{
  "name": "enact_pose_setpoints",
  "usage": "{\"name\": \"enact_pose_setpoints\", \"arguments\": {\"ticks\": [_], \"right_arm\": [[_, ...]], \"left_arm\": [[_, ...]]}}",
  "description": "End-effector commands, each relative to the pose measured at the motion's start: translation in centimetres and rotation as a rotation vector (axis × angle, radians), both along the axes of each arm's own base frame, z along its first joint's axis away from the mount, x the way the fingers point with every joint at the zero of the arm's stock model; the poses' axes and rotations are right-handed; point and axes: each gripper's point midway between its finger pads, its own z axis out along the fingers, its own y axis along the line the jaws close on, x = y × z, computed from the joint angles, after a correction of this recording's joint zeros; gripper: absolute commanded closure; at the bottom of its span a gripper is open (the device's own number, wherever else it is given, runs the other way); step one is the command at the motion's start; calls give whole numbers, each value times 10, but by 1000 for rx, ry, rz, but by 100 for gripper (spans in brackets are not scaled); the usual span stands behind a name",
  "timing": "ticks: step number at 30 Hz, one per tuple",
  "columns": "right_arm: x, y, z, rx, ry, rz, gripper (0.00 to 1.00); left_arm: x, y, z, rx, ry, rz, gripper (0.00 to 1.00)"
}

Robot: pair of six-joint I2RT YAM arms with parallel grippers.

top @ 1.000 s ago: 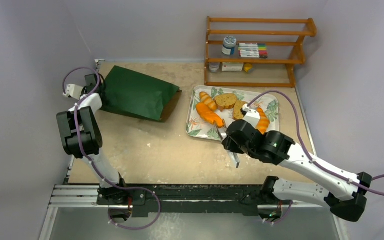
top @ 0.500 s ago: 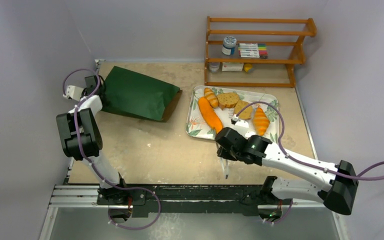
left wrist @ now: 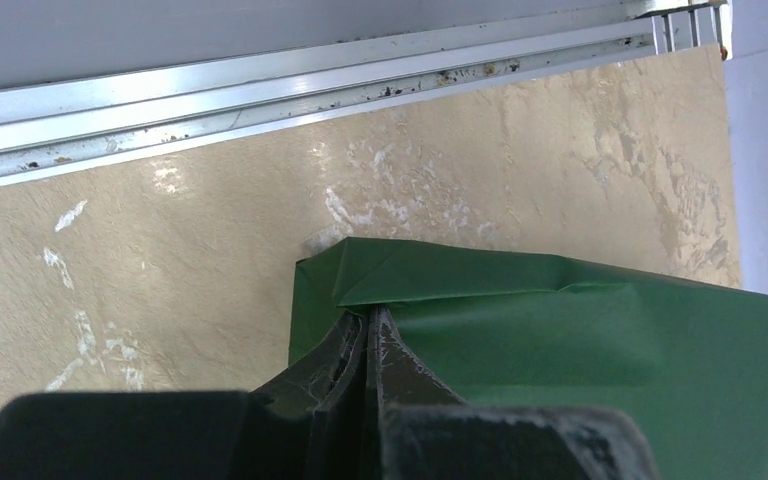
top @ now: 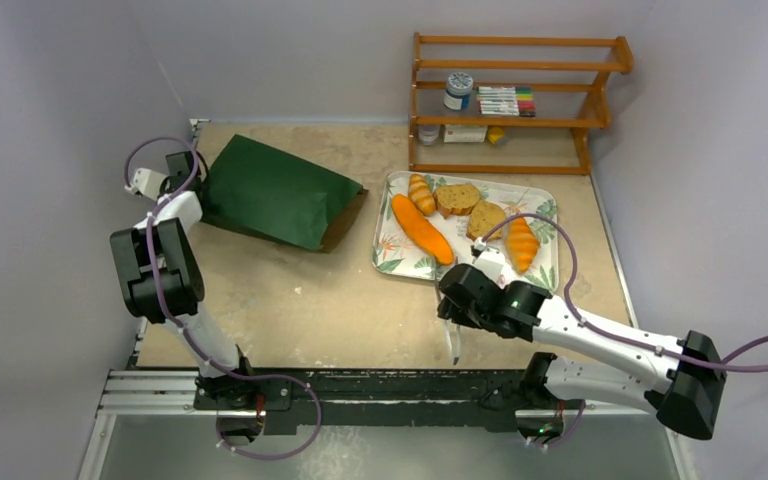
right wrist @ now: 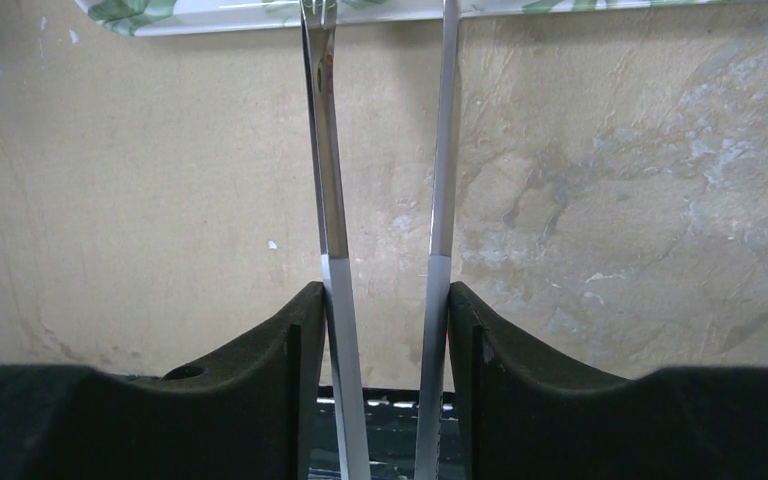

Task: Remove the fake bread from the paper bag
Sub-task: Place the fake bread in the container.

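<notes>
The dark green paper bag (top: 275,190) lies on its side at the back left, its brown mouth facing the tray. My left gripper (top: 185,170) is shut on the bag's folded bottom edge (left wrist: 440,280); its jaws (left wrist: 372,318) are pressed together. Several fake bread pieces lie on the tray: a long orange roll (top: 422,229), a small croissant (top: 421,193), two speckled tan slices (top: 456,198) and a ridged croissant (top: 522,243). My right gripper (top: 452,318) is part open around metal tongs (right wrist: 332,200), just in front of the tray's near edge; the tongs hold nothing.
The leaf-patterned tray (top: 545,205) sits right of centre; its near rim (right wrist: 260,12) shows in the right wrist view. A wooden shelf (top: 515,100) with a jar, markers and small boxes stands at the back right. An aluminium rail (left wrist: 260,90) runs along the table's left edge.
My right arm has come down with the tongs. The long orange roll now lies free on the tray. The left arm has barely moved.
</notes>
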Motion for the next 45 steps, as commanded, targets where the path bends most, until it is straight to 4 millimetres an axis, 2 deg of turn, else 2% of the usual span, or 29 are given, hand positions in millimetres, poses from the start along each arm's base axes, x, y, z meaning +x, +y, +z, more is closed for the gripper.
{"name": "enact_pose_setpoints", "arguments": {"ticks": [1,8,14,22,29,45], "right_arm": [[1,0,8,53,-30,-14,52],[-7,0,18,101,-43,28,53],[-10,2,28,147,-71,54,53],[-16,-2,33,202,-99,69,54],[-23,-9,34,229,-103,70,54],[-23,-13,37,251,-129,69,55]], "left_arm": [[-2,11,22,23,-3,-34,100],[-2,26,14,-14,0,-71,100],[1,28,16,-4,0,-78,100],[30,31,12,-24,22,-160,100],[40,49,3,-27,69,-181,100],[80,68,-23,-68,66,-227,100]]}}
